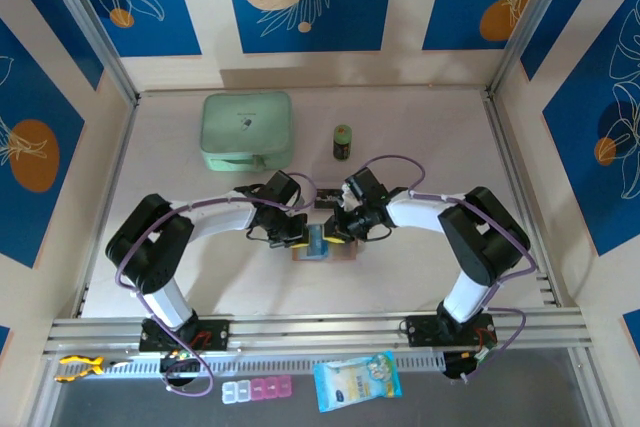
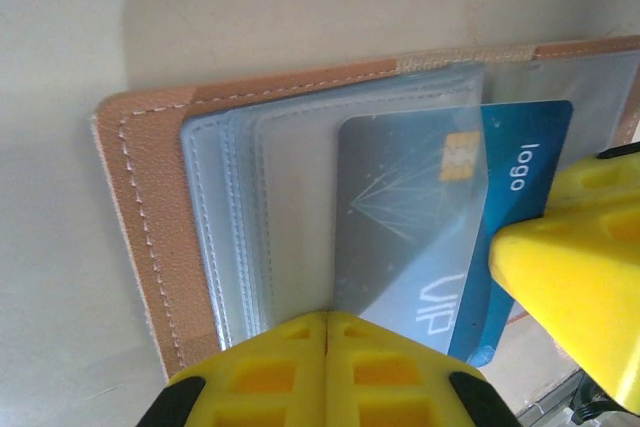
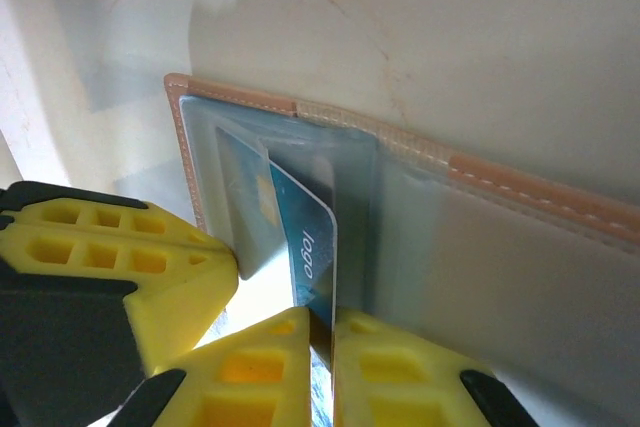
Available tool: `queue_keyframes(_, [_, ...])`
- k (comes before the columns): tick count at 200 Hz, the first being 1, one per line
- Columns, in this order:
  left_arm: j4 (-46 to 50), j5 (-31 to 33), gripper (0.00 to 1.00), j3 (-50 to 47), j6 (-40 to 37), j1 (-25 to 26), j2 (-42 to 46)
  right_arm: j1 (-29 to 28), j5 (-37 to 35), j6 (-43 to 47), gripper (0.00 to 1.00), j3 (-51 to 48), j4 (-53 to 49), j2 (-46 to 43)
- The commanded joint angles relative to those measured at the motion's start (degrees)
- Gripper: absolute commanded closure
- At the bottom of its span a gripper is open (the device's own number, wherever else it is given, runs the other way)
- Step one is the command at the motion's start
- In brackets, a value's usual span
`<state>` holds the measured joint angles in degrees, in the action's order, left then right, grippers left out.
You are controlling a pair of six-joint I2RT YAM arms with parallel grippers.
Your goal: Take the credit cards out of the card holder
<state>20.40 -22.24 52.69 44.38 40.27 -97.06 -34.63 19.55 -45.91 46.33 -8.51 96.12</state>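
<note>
The holder [image 2: 140, 207] lay open and flat on the desk [image 1: 430, 147], with both claws crowded right on top of it. The left claw [image 2: 327, 332] sat at the near edge of the holder's clear sleeves [image 2: 240, 227], jaws pressed fully together. I honestly couldn't tell if it had a sleeve pinched or was just pushing down there. The right claw [image 3: 320, 327] came in from the holder's other half and was clamped narrow on the edge of a blue card [image 3: 312, 247], the one with "logo" printed on it. That card was partway out of its sleeve. One end was tucked under the clear plastic and the other poked out past the holder's middle fold. Further back on the desk, well apart from the holder, sat a green case [image 1: 247, 132] and a small bottle [image 1: 342, 142].
</note>
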Motion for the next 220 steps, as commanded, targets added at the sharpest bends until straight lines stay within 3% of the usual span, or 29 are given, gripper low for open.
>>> queue_keyframes(1, [3.14,1.78,0.99,0.29,-1.67,0.26,-1.44,1.28,-0.13,1.32,0.89,-1.45,-2.59,-1.95])
queue_keyframes(100, [2.58,1.71,0.99,-0.30,-1.31,0.32,-0.50,5.09,-4.17,10.11,0.91,0.59,-15.58,-7.18])
queue_keyframes(220, [1.81,1.50,0.99,-0.89,-1.00,0.30,-0.41,0.89,-4.78,6.82,0.89,3.39,-14.25,-4.78])
